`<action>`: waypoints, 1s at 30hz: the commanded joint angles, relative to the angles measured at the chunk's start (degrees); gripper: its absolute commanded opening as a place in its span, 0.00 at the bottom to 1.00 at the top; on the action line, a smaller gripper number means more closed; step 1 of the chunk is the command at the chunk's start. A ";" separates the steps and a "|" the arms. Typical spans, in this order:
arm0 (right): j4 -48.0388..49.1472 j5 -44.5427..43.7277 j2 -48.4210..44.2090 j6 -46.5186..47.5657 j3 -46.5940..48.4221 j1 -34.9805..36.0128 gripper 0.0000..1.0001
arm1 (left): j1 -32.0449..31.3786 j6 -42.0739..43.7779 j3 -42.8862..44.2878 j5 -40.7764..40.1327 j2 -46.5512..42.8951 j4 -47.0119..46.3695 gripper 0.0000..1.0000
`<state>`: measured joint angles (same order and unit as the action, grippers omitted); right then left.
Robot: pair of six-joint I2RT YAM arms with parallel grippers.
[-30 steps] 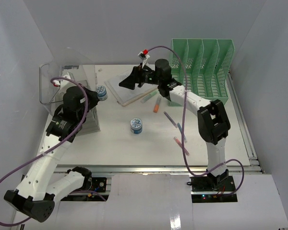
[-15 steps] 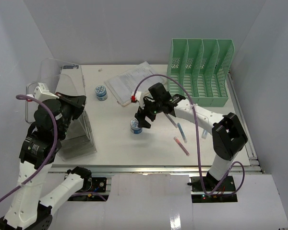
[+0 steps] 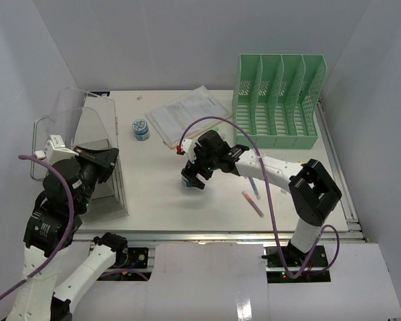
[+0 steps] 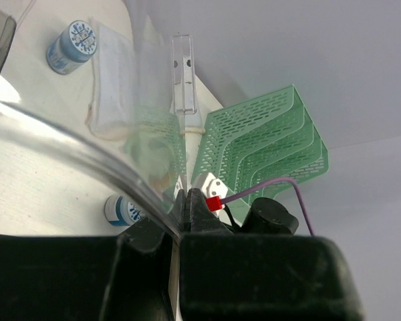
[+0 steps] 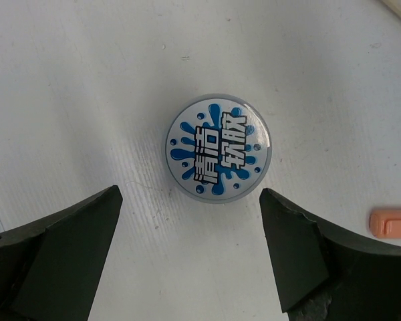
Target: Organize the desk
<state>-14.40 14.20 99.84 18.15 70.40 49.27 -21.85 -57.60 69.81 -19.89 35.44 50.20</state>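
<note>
Clear plastic bin (image 3: pixel 99 124) wall is pinched by the left hand (image 4: pixel 180 221); right hand (image 5: pixel 190 200) gapes over a round blue-printed tub (image 5: pixel 218 151).

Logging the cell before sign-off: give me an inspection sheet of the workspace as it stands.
Surface: white desk, items scattered on it.
Job's things: desk only; green rack far right, clear bin at left.
Clutter: papers, far tub, near tub, pens loose.
Grippers: left gripper shut on the bin's wall; right gripper open, straddling the near tub without touching it.
Cables: purple cables loop off both arms.
Surroundings: white walls; nothing else seen.
</note>
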 commanded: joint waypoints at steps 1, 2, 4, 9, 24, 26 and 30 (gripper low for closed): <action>2.86 -0.36 2.61 -0.24 3.16 1.22 0.90 | 0.23 2.10 -3.73 0.27 -2.70 -4.89 0.00; 2.88 -0.55 3.24 -0.09 3.53 1.69 0.90 | 0.23 1.97 -4.50 0.34 -3.26 -5.03 0.00; 2.88 -0.99 4.79 0.07 4.45 2.27 0.90 | 0.23 1.79 -5.21 0.47 -3.86 -5.12 0.00; 3.15 -1.70 6.65 0.65 5.95 2.50 0.96 | 0.23 2.21 -6.83 0.30 -4.42 -5.70 0.00; 5.34 2.16 11.04 4.31 8.41 2.45 0.63 | 0.14 2.85 -5.60 3.06 -3.72 -9.14 0.00; 4.95 3.00 11.24 4.87 9.06 2.41 0.43 | 0.14 2.70 -4.78 2.79 -3.86 -8.46 0.00; 4.74 6.84 9.86 6.85 11.38 2.49 0.22 | 0.14 2.35 -4.87 3.08 -4.74 -7.96 0.00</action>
<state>-11.17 15.93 111.04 22.20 76.94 51.46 -21.69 -56.58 62.15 -19.15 31.17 43.81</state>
